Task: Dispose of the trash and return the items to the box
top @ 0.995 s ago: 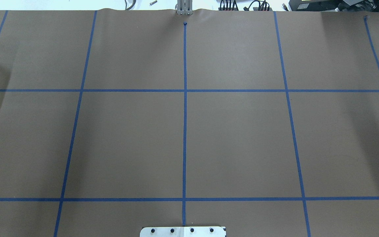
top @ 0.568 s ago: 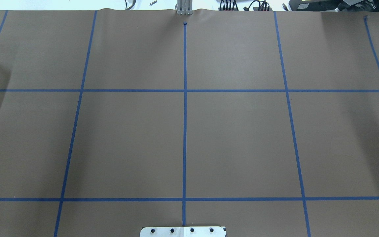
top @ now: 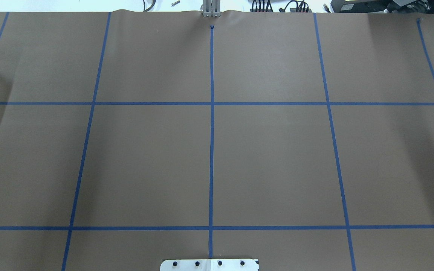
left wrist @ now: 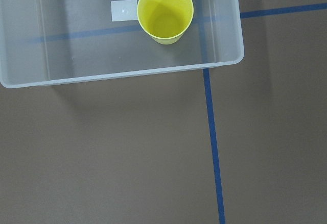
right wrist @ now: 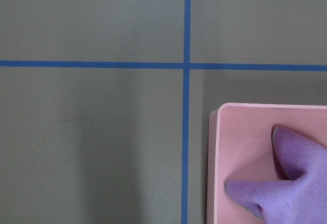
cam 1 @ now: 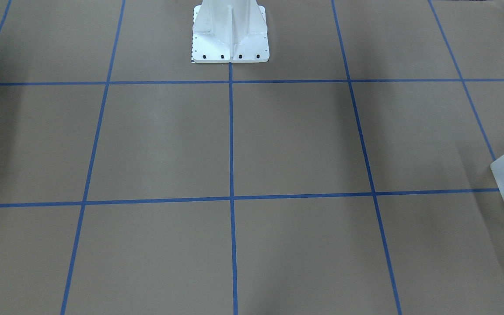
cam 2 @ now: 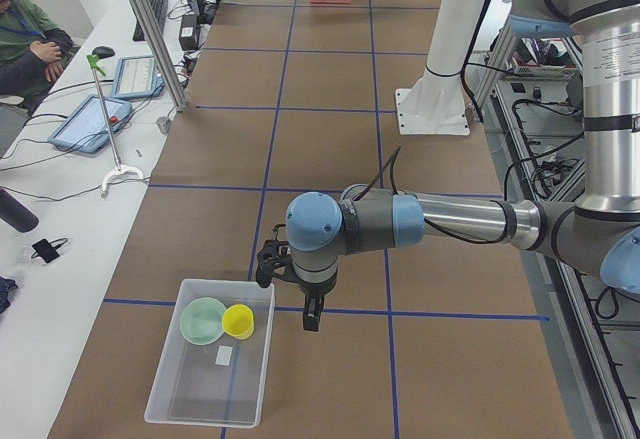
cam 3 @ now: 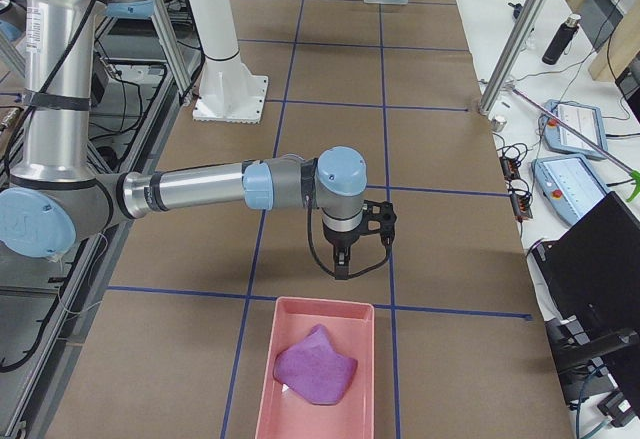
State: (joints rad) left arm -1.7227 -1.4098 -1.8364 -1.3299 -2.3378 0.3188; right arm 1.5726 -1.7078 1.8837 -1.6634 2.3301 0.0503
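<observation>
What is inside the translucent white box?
Inside the box: a yellow cup and a mint-green bowl, side by side, and a white label. The floor beneath cup and bowl is bare.

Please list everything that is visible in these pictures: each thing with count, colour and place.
box: 1, frosted white, table's end on the robot's left.
cup: 1, yellow, upright in the box, next to the bowl.
bowl: 1, mint green, in the box.
label: 1, white, on the box's bottom.
tray: 1, pink, table's end on the robot's right.
crumpled piece: 1, purple, in the tray.
table: 1, brown with blue tape grid.
person: 1, green top, at the side bench.
pedestal: 1, white, on the table.
left arm: 1, silver and blue, beside the box.
right arm: 1, same colours, near the tray.
left pincer: 1, black, over the table beside the box.
right pincer: 1, black, over the table before the tray.
</observation>
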